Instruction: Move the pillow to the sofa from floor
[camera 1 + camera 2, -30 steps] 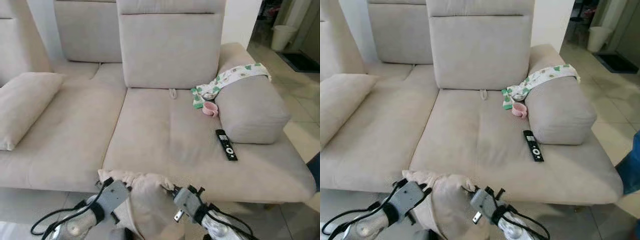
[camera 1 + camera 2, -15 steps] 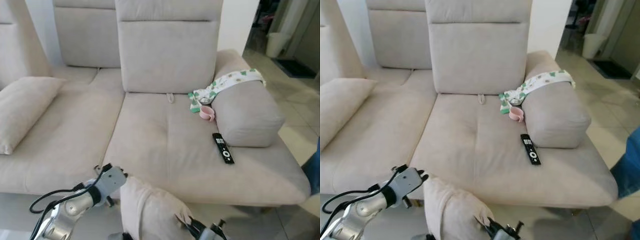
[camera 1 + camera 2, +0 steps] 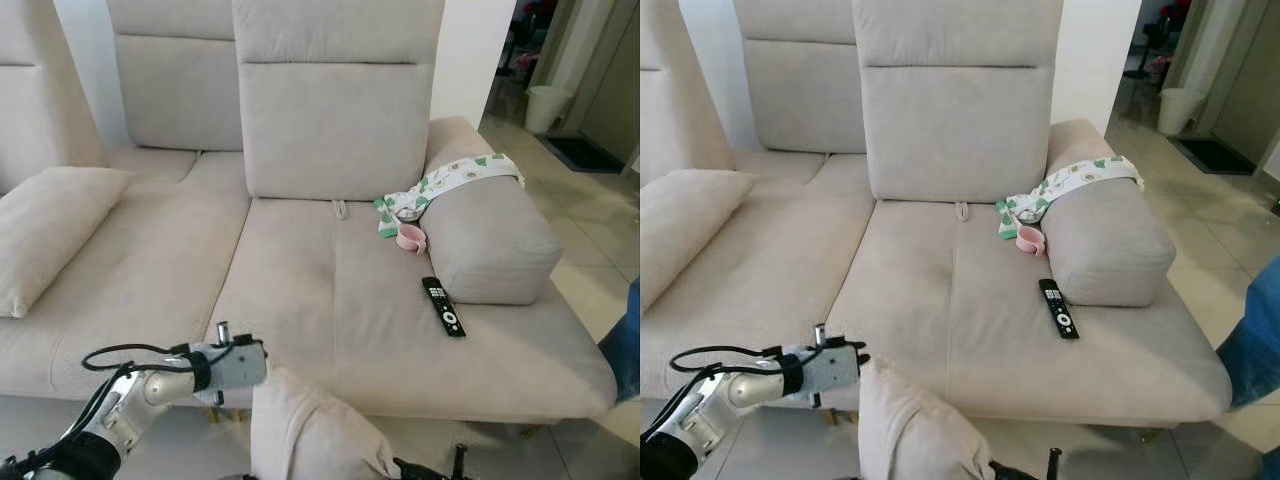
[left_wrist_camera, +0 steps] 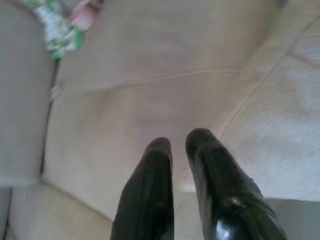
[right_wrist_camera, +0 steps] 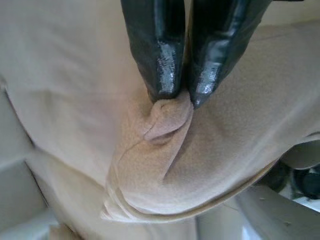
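Mid-lift: right gripper (image 5: pixel 180 97) pinching a fold of the beige pillow (image 3: pixel 310 430) just below the sofa (image 3: pixel 330 300) front edge, left gripper (image 4: pixel 180 155) closed on nothing beside it, raising over the seat probably next

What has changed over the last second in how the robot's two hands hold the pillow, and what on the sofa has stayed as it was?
The left hand has let go of the pillow and now hovers shut beside it, over the sofa seat's front edge. The right hand still pinches the pillow's fabric, and the pillow has sunk lower in view. The remote, pink cup, patterned cloth and second pillow stayed put.
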`<state>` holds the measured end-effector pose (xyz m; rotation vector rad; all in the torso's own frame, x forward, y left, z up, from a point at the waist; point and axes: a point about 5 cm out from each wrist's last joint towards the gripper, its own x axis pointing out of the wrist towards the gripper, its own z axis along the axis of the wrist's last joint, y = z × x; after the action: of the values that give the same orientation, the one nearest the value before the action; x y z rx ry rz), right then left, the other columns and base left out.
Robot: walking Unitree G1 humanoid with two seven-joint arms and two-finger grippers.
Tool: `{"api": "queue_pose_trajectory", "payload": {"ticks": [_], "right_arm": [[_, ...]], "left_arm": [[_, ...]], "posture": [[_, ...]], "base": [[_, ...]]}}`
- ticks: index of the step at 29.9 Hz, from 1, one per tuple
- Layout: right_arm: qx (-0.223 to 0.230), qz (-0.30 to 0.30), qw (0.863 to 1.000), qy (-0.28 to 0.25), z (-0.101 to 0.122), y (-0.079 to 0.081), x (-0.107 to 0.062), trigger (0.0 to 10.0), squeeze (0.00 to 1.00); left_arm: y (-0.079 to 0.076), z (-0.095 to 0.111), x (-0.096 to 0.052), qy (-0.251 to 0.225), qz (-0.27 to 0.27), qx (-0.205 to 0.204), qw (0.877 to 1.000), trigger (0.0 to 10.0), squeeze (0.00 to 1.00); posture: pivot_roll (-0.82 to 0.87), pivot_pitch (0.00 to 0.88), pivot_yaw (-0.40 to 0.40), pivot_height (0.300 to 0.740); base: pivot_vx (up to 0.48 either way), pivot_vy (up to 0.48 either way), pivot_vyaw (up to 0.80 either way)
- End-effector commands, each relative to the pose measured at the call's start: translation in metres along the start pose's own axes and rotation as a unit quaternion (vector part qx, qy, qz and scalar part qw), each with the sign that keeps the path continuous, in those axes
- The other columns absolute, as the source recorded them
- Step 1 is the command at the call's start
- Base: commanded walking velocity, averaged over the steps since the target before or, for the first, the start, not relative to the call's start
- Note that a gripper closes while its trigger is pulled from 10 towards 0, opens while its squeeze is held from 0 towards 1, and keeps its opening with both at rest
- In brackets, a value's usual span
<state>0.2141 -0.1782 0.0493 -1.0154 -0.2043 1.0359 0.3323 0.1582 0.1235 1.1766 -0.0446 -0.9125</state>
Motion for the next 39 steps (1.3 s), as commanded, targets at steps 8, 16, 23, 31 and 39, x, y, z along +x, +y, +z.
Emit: {"api": "queue_pose_trajectory", "payload": {"ticks": [8, 16, 23, 31, 39], "right_arm": [[-0.038, 0.03, 0.998, -0.037, 0.017, -0.003, 0.004, 0.0, 0.0], [-0.045, 0.051, 0.997, -0.039, 0.019, 0.0, 0.002, 0.0, 0.0], [-0.049, 0.08, 0.995, -0.043, 0.021, 0.005, -0.001, 0.0, 0.0], [-0.046, 0.081, 0.995, -0.043, 0.021, 0.007, 0.0, 0.0, 0.0], [-0.037, 0.071, 0.996, -0.043, 0.024, 0.009, 0.004, 0.0, 0.0]], "left_arm": [[-0.013, -0.004, 0.005, -0.005, -0.069, 0.036, 0.997, 10.0, 1.0], [-0.012, -0.009, 0.009, 0.021, -0.083, 0.069, 0.994, 10.0, 0.0], [0.022, -0.018, 0.002, 0.074, -0.101, 0.143, 0.982, 10.0, 0.0], [0.045, -0.019, -0.011, 0.085, -0.159, 0.179, 0.967, 10.0, 0.0], [0.013, -0.036, -0.017, 0.108, -0.245, 0.184, 0.946, 10.0, 0.0]], "posture": [[0.12, 0.067, 0.027, 0.545], [0.12, 0.063, 0.021, 0.545], [0.12, 0.059, 0.013, 0.545], [0.12, 0.056, 0.019, 0.545], [0.12, 0.052, 0.026, 0.545]], "base": [[0.0, 0.0, 0.0], [0.0, 0.0, 0.0], [0.0, 0.0, 0.0], [0.0, 0.0, 0.0], [0.0, 0.0, 0.0]]}}
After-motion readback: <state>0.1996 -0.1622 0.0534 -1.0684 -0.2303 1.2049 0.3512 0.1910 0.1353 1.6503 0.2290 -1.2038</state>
